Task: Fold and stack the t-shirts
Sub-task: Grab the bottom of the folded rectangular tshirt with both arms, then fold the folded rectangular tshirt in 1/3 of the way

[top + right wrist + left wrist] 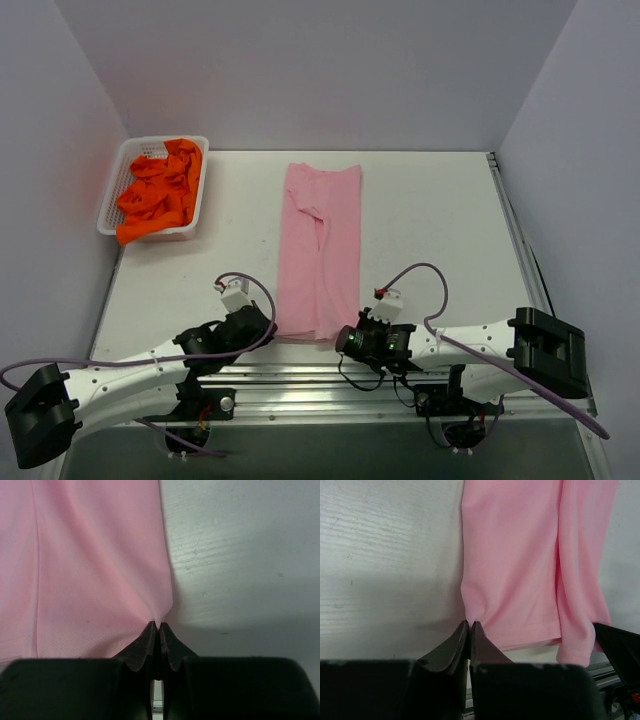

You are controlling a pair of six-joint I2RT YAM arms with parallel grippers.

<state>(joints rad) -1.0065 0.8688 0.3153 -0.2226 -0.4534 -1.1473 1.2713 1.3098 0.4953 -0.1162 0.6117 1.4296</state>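
Both pincers (470,626) (158,626) seemingly pinch the pink t-shirt (320,250).

White table (430,220) carries a pink shirt (320,250), flat at centre and folded lengthwise. A basket (110,203) sits far-left, well apart.

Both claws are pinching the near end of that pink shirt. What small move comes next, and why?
Probably raise both corners together and carry them toward the far end. The left gripper and right gripper are each shut on a near corner of the pink t-shirt, which lies as a long narrow strip, so halving its length seems due.
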